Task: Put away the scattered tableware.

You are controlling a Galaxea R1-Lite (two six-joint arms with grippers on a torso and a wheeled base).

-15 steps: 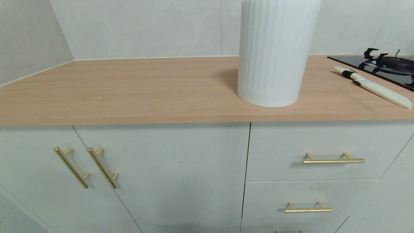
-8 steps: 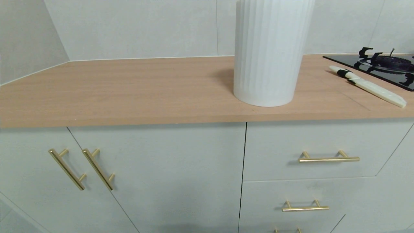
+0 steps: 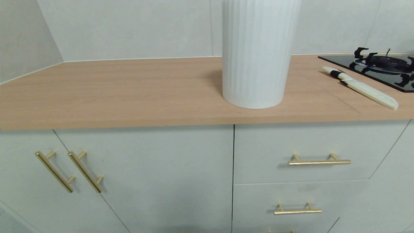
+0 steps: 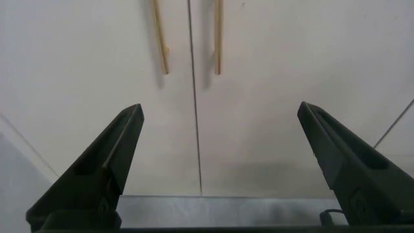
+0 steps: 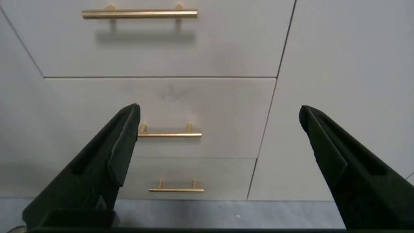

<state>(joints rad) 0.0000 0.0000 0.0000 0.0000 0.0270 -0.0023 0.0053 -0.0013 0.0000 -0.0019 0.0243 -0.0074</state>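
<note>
Left gripper (image 4: 220,110): released and empty, parked low before the cupboard doors (image 4: 291,77).
Ribbed holder (image 3: 255,55): upright on countertop (image 3: 129,87); probable destination.
Knife (image 3: 360,88): lying loose beside cooktop (image 3: 381,66), apart from holder, not yet stowed.
Right gripper (image 5: 220,110): released, empty, facing drawers (image 5: 162,110).

Tall white ribbed cylindrical container (image 3: 254,55): upper part being cut off by the head view's edge at 12 o'clock. Black glass hob (image 3: 365,68): running out of frame at 3 o'clock. Lowest brass drawer handle (image 3: 280,231): being clipped at 6 o'clock.
</note>
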